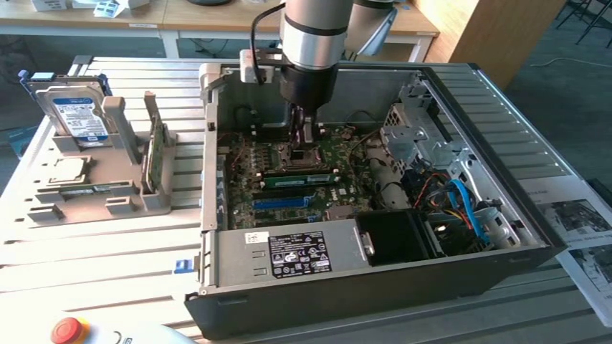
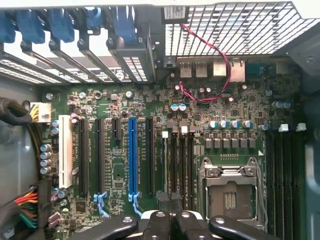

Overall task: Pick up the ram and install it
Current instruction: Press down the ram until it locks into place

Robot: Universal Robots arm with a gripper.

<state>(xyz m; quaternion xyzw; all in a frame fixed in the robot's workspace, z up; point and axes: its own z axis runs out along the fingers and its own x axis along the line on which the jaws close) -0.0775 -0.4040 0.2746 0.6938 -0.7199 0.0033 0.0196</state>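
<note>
1. The gripper (image 1: 306, 133) is hanging down inside the open computer case (image 1: 497, 215), near the case's back wall, just above the green motherboard (image 2: 165, 150).
2. Its fingers (image 2: 170, 200) are pressed together, and they are not holding anything that can be seen.
3. The ram (image 1: 301, 178) is standing on edge in its slot near the middle of the motherboard, just in front of the gripper.
4. It is showing as a thin green stick with a pale label, but the writing on it is too small to read.
5. A blue slot strip (image 2: 132, 155) is standing among black slots on the motherboard.
6. The grey power box (image 1: 287, 254) is sitting at the front edge of the case, and its black sticker has white writing that cannot be read.
7. A hard drive (image 1: 79, 115) with a white and blue label is standing upright in a grey rack (image 1: 96, 201) on the table, beside the case; its words are too small to read.
8. A red button (image 1: 69, 329) is sitting at the table's front edge.
</note>
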